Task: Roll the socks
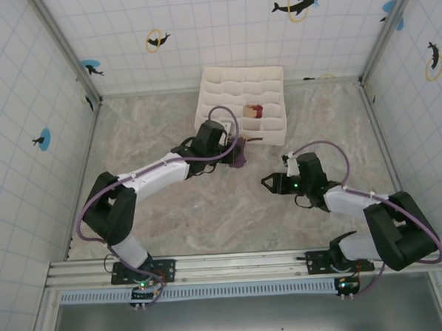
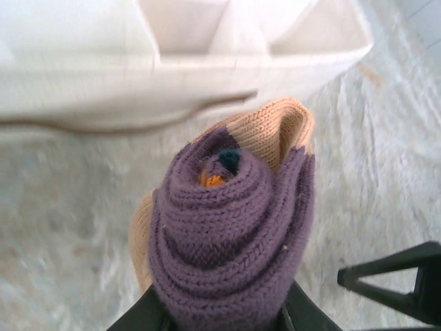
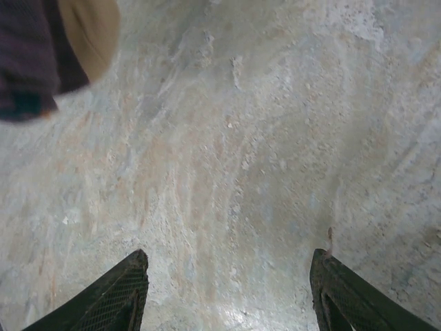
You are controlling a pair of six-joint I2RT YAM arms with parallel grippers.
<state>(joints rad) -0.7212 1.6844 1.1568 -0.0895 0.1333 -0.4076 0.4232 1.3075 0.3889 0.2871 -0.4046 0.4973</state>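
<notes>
Top external view, nearest the arms' bases: the right gripper (image 1: 269,182) is seen over the bare marbled grey-beige tabletop (image 1: 180,227), right of centre. Its black fingers are spread with nothing between them, and it is judged to be standing clear, free for a further step. Farther in, the left gripper (image 1: 237,153) is pinched on the rolled dark purple knitted sock with a tan heel (image 1: 240,160). The roll is held just before the near edge of the white fabric organiser box with gridded compartments (image 1: 224,80), presumably so that it stays tight and can be set into a compartment. The left fingers are largely hidden by the roll, which is held clear of the tabletop. Deeper, in a compartment near the box's middle, a beige-and-dark-red bundle (image 1: 254,110) is made out. It is taken to be the second sock, but it is too small for its form to be judged.
</notes>
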